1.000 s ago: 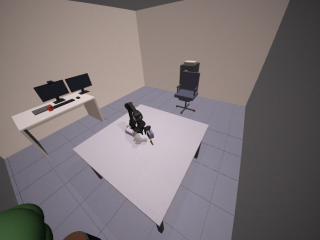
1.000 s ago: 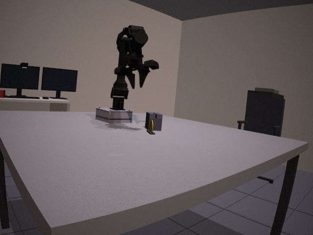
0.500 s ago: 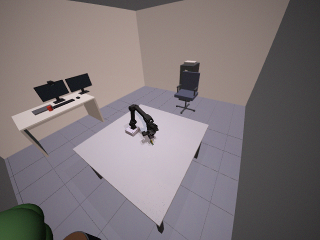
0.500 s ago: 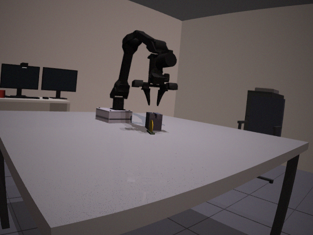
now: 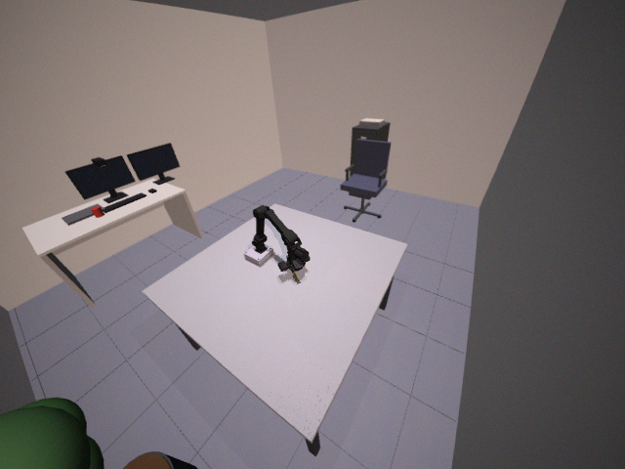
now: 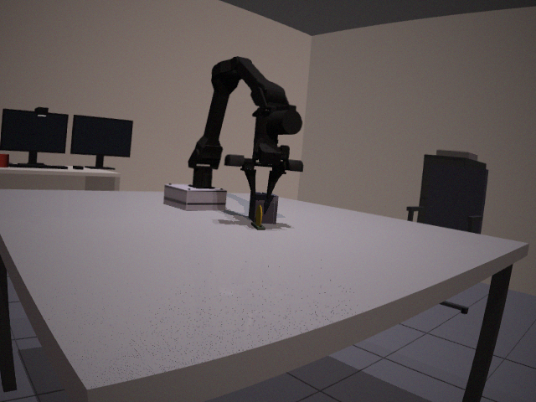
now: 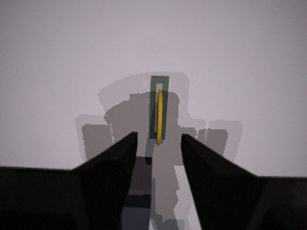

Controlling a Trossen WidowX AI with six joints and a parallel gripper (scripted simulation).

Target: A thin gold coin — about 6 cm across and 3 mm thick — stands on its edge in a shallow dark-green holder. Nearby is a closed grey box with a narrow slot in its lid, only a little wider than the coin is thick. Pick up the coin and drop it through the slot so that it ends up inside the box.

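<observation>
From the wrist view I see my end effector [image 7: 158,144] hanging over the counter [image 6: 216,276], fingers partly apart with nothing between them. One gold coin [image 7: 159,117] stands on edge in its one dark-green holder [image 7: 158,82], just beyond the fingertips and in line with the gap. One grey box [image 6: 269,208] sits right behind the coin, beneath the fingers.
</observation>
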